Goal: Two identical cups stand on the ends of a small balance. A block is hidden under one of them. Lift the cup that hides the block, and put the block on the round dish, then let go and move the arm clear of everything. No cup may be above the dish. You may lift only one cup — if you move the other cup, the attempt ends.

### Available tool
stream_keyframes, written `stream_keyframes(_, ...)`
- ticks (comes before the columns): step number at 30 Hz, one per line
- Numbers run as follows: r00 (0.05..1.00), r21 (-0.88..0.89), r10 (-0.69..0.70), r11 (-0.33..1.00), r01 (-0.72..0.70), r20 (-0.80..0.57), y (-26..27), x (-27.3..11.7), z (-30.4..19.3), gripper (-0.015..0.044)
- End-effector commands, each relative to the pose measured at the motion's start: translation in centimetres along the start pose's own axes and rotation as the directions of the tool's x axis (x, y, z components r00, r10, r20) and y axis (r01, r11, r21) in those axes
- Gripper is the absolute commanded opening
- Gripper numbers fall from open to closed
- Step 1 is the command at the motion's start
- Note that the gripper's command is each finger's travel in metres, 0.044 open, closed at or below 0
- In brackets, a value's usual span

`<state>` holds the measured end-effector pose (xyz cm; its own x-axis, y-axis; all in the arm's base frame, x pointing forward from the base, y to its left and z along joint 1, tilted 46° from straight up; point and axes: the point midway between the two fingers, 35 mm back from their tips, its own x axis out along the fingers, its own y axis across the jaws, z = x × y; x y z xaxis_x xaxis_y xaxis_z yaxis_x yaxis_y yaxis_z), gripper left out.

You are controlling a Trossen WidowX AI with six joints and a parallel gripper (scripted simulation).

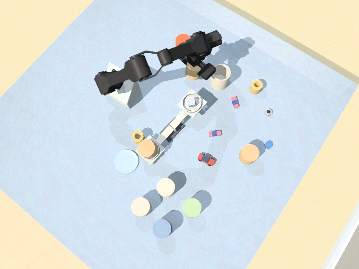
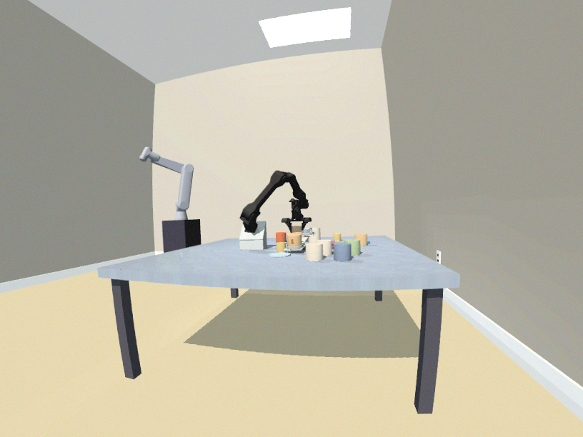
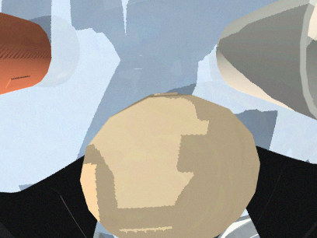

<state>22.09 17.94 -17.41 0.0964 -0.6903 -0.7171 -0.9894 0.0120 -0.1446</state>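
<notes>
My gripper (image 1: 193, 65) (image 2: 296, 225) (image 3: 165, 145) is shut on an orange cup (image 1: 192, 73) (image 2: 296, 228) (image 3: 155, 155), low behind the balance; its underside is hidden. The white balance (image 1: 180, 117) has its far pan raised and its near pan low. A pale block (image 1: 191, 102) lies uncovered inside the ring on the far pan. The other orange cup (image 1: 147, 148) (image 2: 294, 240) stands on the near pan. The round light-blue dish (image 1: 126, 161) (image 2: 279, 255) lies beside that pan, with nothing on it.
A red cup (image 1: 182, 39) (image 3: 23, 56) and a beige open container (image 1: 219, 82) (image 3: 264, 54) stand on either side of the held cup. A yellow ring-shaped piece (image 1: 137, 136) stands by the near pan. Several cups, including a green one (image 1: 192, 207), and a red toy car (image 1: 206, 159) are farther off.
</notes>
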Motion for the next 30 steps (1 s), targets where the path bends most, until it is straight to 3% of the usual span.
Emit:
stream_keyframes(1, 1.000, -0.010, -0.001, 1.000, 0.001, -0.011, 0.1, 1.9, -0.3, 0.0000)
stream_keyframes(18, 1.000, -0.010, -0.002, 1.000, 0.002, -0.012, 0.1, 4.2, -0.4, 0.0000)
stream_keyframes(30, 1.000, -0.003, 0.006, 1.000, -0.006, -0.011, 0.2, 3.9, -0.3, 0.0315)
